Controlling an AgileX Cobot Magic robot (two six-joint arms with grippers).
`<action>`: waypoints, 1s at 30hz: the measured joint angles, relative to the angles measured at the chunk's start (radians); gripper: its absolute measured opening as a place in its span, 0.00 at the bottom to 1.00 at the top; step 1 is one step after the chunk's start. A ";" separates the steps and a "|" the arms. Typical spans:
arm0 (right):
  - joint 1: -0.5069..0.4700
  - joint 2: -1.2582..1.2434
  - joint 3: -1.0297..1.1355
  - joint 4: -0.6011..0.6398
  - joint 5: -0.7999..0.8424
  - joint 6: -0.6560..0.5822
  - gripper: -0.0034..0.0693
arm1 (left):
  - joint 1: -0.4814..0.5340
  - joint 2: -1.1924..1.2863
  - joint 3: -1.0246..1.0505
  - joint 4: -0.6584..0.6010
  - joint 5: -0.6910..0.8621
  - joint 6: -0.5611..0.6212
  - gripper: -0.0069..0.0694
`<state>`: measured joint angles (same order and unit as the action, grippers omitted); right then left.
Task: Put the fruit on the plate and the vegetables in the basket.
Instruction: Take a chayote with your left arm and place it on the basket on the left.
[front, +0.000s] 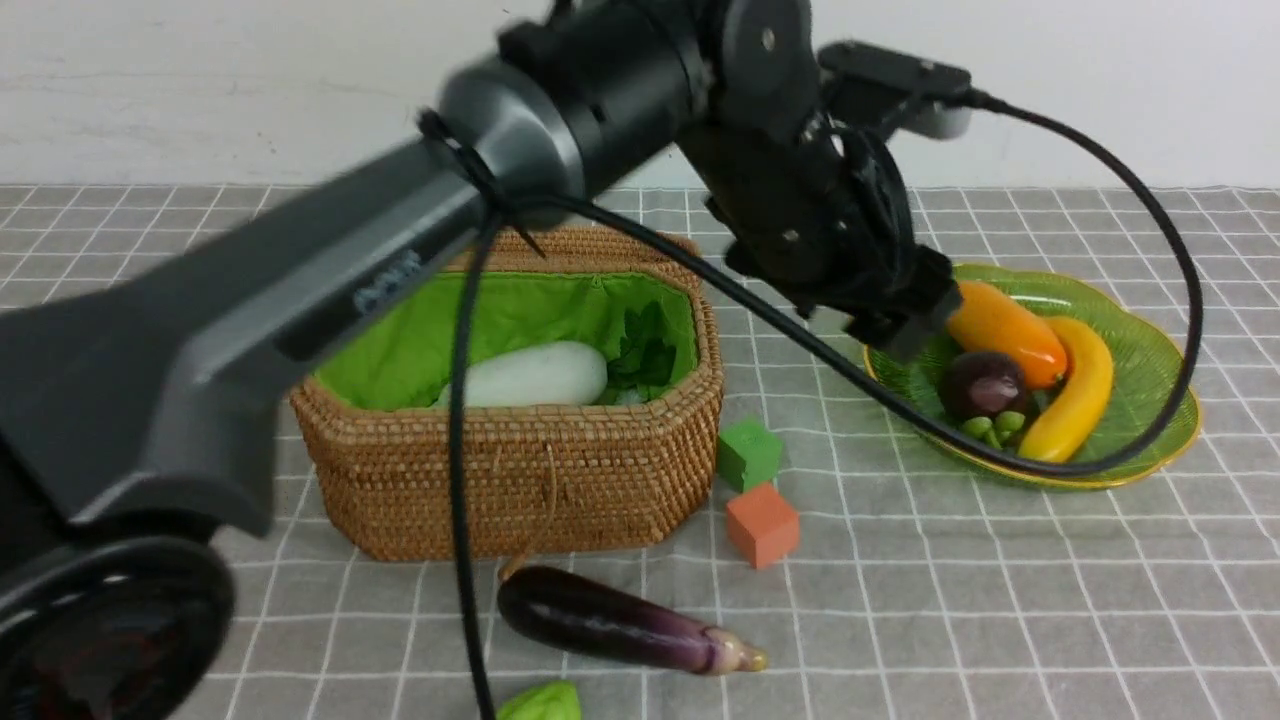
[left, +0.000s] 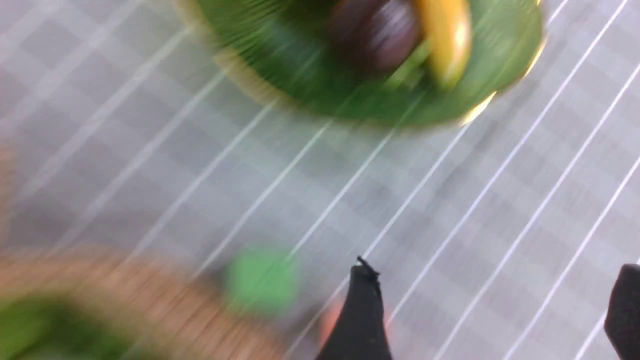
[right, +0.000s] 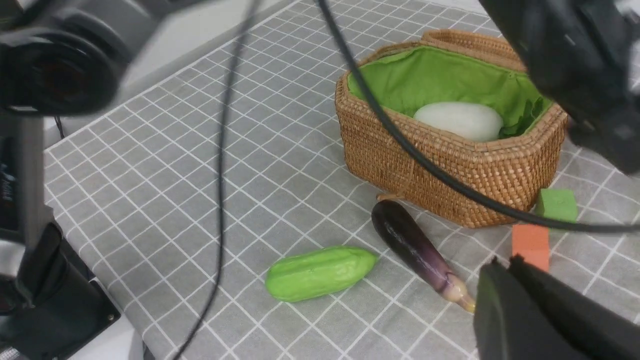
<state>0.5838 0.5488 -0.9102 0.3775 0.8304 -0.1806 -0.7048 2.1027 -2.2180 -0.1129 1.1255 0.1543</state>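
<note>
On the grey checked tablecloth (front: 1000, 620) we saw the green glass plate (front: 1145, 335) at the right, carrying three fruits: the banana (front: 1080, 400), the orange-yellow fruit (front: 1005, 330) beside it, and the dark purple fruit (front: 985, 385) with its green leaflets in front. Over the plate's left edge hung the left gripper (front: 900, 335). Its blurred wrist view showed its fingers (left: 360, 310) standing wide apart with nothing between them. We found the woven basket (front: 520, 480) left of the plate, its lid hinged back, with the white vegetable (front: 530, 378) and dark green leaves (front: 645, 350) lying on its green lining. The eggplant (front: 610, 620) lay on the cloth just in front of the basket, and the light green ridged vegetable (right: 320, 272) lay near it, closer to the robot. A green cube (front: 747, 452) and an orange cube (front: 762, 523) sat between basket and plate. The right gripper (right: 502, 265), seen only from its own wrist, had its jaws pressed together and held nothing.
</note>
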 joint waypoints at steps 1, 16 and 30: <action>0.000 0.000 0.000 -0.005 0.010 -0.001 0.05 | 0.000 -0.053 -0.001 0.090 0.075 0.000 0.87; 0.000 0.000 0.000 -0.051 0.023 -0.001 0.07 | 0.001 -0.735 0.775 0.231 0.106 -0.253 0.87; 0.000 0.000 0.000 -0.080 0.023 -0.003 0.09 | 0.001 -0.532 1.373 0.103 -0.415 -0.321 0.85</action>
<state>0.5838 0.5488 -0.9102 0.2980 0.8538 -0.1836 -0.7038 1.5702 -0.8451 -0.0103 0.7109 -0.1666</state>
